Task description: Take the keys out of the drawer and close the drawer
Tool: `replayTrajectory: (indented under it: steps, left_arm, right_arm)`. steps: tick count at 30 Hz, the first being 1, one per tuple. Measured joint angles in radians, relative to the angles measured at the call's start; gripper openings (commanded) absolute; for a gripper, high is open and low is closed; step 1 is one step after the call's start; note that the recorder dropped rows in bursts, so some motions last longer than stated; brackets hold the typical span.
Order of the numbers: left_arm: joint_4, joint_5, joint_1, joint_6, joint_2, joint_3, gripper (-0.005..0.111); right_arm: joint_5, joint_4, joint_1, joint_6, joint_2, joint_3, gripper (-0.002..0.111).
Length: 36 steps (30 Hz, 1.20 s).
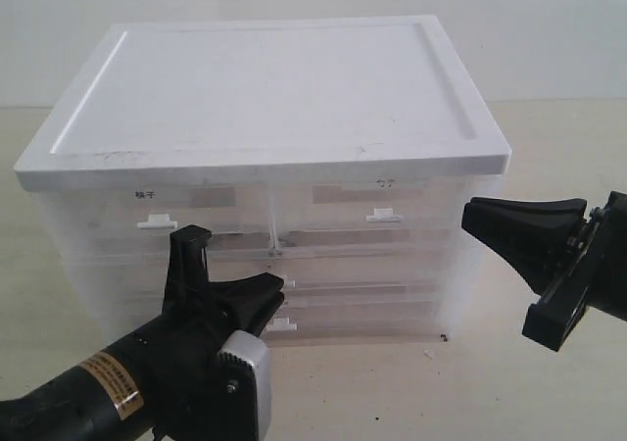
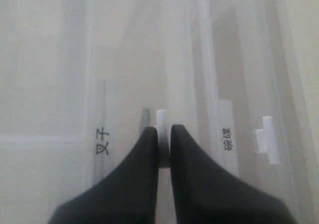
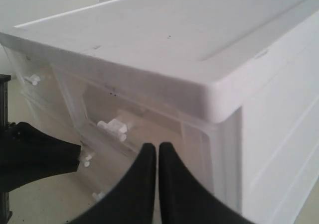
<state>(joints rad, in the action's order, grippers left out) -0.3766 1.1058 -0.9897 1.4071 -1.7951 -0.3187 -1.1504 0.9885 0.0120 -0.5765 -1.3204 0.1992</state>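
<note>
Squarely mid-scene: one cabinet (image 1: 69, 255), boxy, with cloudy translucent plastic walls, capped by a matte white lid (image 1: 265, 78) with a raised rim. It has three tiers. The top tier holds two half-width top drawers, each with a white tab handle, left handle (image 1: 157, 221) and right handle (image 1: 385, 215). Below them are two full-width drawers. The drawer (image 1: 382, 276) in the cabinet's middle tier looks flush with its neighbours. The keys cannot be made out through the frosted plastic. The left gripper (image 1: 277, 286) has black tapered fingers (image 2: 144, 149) and sits at the cabinet's front centre, pinching the small white drawer tab (image 2: 161, 118). The right gripper (image 1: 470, 214) has the same black wedge fingers, pressed together on nothing, off the cabinet's front right corner and clear of it.
</note>
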Motion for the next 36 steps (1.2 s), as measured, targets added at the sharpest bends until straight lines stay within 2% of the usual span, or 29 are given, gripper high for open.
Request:
replayTrajectory:
  steps: [1,5,6,10,17,23,26,28,33,36]
  left_arm:
    - [-0.060,0.004,-0.044,0.028,0.000,0.003,0.004]
    - [-0.200,0.018,-0.134,0.089,0.000,0.004,0.004]
    - [-0.248,0.023,-0.178,0.101,0.000,0.006,0.004]
    - [-0.346,0.031,-0.287,0.113,0.000,0.007,0.004]
    - [-0.447,-0.014,-0.399,0.165,0.000,0.007,0.004]
    - [-0.493,0.015,-0.497,0.165,0.000,0.007,0.004]
    - [-0.494,0.078,-0.542,0.092,0.000,0.007,0.007]
    - [-0.494,0.089,-0.554,-0.004,0.000,0.007,0.014]
    - [-0.515,0.093,-0.558,-0.260,0.051,0.007,0.033]
    - [-0.535,0.095,-0.558,-0.360,0.118,0.000,0.034]
  right_arm:
    - [0.000,0.000,0.000,0.000,0.000,0.000,0.000]
    - [0.000,0.000,0.000,0.000,0.000,0.000,0.000]
    - [0.000,0.000,0.000,0.000,0.000,0.000,0.000]
    - [0.010,0.000,0.000,0.000,0.000,0.000,0.000]
    - [0.010,0.000,0.000,0.000,0.000,0.000,0.000]
    - [0.010,0.000,0.000,0.000,0.000,0.000,0.000]
    - [0.010,0.000,0.000,0.000,0.000,0.000,0.000]
    - [0.010,0.000,0.000,0.000,0.000,0.000,0.000]
    - [0.012,0.000,0.000,0.000,0.000,0.000,0.000]
    - [0.012,0.000,0.000,0.000,0.000,0.000,0.000]
